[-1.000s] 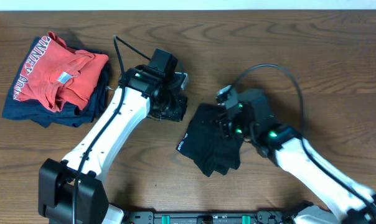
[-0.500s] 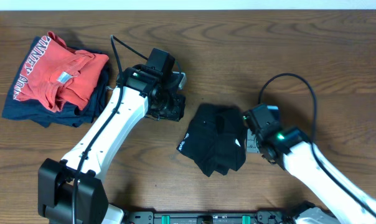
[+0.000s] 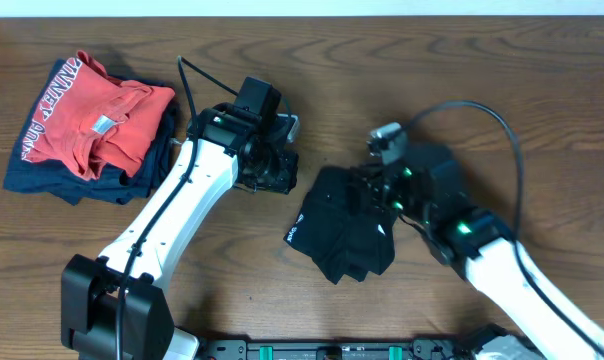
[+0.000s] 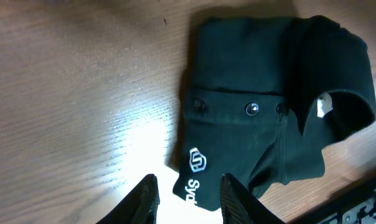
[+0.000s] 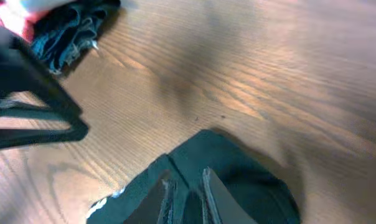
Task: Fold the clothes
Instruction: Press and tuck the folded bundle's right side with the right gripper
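Note:
The clothes are one black garment, lying folded into a small bundle at the middle of the table, with white print [image 3: 292,233] at its near-left corner. My left gripper [image 3: 273,172] hovers just left of the bundle. In the left wrist view it [image 4: 187,194] stands open and holds nothing, with the printed corner [image 4: 197,160] and a white tag [image 4: 324,106] on the garment [image 4: 250,81] beyond the tips. My right gripper [image 3: 375,190] hangs over the bundle's far-right part. Its fingers [image 5: 188,200] stand a narrow slit apart above the garment [image 5: 250,180], with no fold seen pinched.
A red shirt with white lettering [image 3: 92,120] lies on a folded navy garment [image 3: 74,185] at the far left; the navy garment [image 5: 76,31] also shows in the right wrist view. The left arm [image 3: 182,210] slants across the table's left half. A black rail [image 3: 342,350] runs along the near edge.
My right gripper swung out to the right of the garment, then came back up and left over it. The left jaws opened wider; the left arm hardly moved.

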Controlling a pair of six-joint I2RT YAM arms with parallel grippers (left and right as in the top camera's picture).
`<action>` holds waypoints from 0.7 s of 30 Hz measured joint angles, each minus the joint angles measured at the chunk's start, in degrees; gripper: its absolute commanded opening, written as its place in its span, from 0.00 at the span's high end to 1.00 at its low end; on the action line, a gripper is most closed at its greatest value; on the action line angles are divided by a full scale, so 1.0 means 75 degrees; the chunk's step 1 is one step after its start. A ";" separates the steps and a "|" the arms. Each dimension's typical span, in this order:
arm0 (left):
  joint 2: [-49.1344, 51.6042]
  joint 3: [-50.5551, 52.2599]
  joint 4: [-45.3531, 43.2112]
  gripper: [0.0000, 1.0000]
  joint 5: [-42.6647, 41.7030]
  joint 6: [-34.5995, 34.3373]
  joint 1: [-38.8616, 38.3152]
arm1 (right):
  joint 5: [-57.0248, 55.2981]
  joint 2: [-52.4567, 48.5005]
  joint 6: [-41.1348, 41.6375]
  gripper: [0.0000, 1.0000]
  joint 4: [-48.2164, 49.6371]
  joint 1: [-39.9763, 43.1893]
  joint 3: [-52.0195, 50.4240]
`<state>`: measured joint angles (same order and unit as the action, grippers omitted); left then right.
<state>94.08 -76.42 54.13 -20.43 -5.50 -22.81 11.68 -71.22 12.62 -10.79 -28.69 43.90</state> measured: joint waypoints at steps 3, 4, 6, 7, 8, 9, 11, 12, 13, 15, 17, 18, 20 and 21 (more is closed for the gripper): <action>0.0000 0.0000 -0.0003 0.66 -0.0003 0.0000 0.0000 | 0.0076 -0.1023 -0.0023 0.92 0.0210 0.0003 0.0015; 0.0000 0.0000 -0.0006 0.66 -0.0003 0.0000 0.0000 | 0.0061 -0.1323 0.0009 0.97 0.0026 0.0012 0.0020; 0.0000 0.0000 0.0029 0.66 -0.0003 0.0000 0.0000 | 0.0052 -0.1749 0.0157 0.99 -0.0790 0.0111 0.0009; 0.0000 0.0000 0.0064 0.66 -0.0003 0.0000 0.0000 | -0.0038 -0.1818 0.0323 0.99 -0.1393 0.0233 0.0012; 0.0000 0.0003 0.0108 0.66 -0.0003 0.0000 0.0000 | -0.0221 -0.1804 0.0533 0.99 -0.2046 0.0370 0.0000; 0.0000 0.0006 0.0134 0.66 -0.0006 -0.0003 0.0000 | -0.0472 -0.1737 0.0743 0.99 -0.2798 0.0513 0.0009; 0.0000 0.0009 0.0137 0.66 -0.0006 0.0000 0.0000 | -0.1096 -0.1486 0.1148 0.99 -0.3946 0.0761 0.0006; 0.0000 0.0009 0.0128 0.66 0.0000 0.0000 0.0000 | -0.1306 -0.1309 0.1288 0.99 -0.4249 0.0871 0.0006; 0.0000 0.0009 0.0137 0.65 -0.0006 0.0000 0.0000 | -0.1574 -0.1017 0.1402 0.99 -0.4473 0.0921 0.0006; 0.0000 0.0009 0.0131 0.56 -0.0003 0.0003 0.0000 | -0.1714 -0.0463 0.1460 0.95 -0.4491 0.0950 0.0015; 0.0000 0.0009 0.0128 0.55 -0.0003 0.0032 0.0000 | -0.1652 0.0181 0.1241 0.88 -0.4185 0.0953 0.0026; 0.0000 0.0009 0.0128 0.55 -0.0003 0.0023 0.0000 | -0.1518 0.0460 0.1037 0.82 -0.3943 0.0950 0.0041; 0.0000 0.0009 0.0131 0.58 -0.0015 0.0023 0.0000 | -0.1189 0.0863 0.0682 0.79 -0.3445 0.0950 0.0055; 0.0000 0.0009 0.0128 0.64 -0.0047 0.0020 0.0000 | -0.0962 0.1052 0.0466 0.80 -0.3171 0.0950 0.0064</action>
<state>94.08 -76.36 55.09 -20.78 -5.34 -22.81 4.47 -63.33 16.12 -34.57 -21.56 44.38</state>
